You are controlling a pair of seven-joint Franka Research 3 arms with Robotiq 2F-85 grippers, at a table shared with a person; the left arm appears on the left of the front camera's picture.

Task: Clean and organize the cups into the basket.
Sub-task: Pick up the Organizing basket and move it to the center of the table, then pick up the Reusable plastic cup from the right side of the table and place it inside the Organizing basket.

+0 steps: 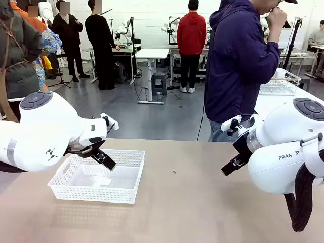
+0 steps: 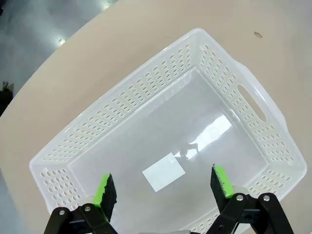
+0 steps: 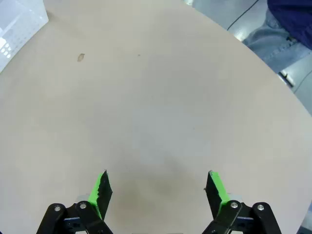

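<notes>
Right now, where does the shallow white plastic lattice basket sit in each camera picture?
Front view: the shallow white plastic lattice basket sits left of centre, low.
Left wrist view: the basket lies across the middle.
Right wrist view: the basket's corner pokes in at top left.
Shared landmark: a small dark speck on the tan tabletop.

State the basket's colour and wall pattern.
The basket is white, walls perforated with oval holes; left wrist view shows it best.

The tan table (image 1: 202,207) bears one white basket (image 1: 93,194), left of centre.
</notes>
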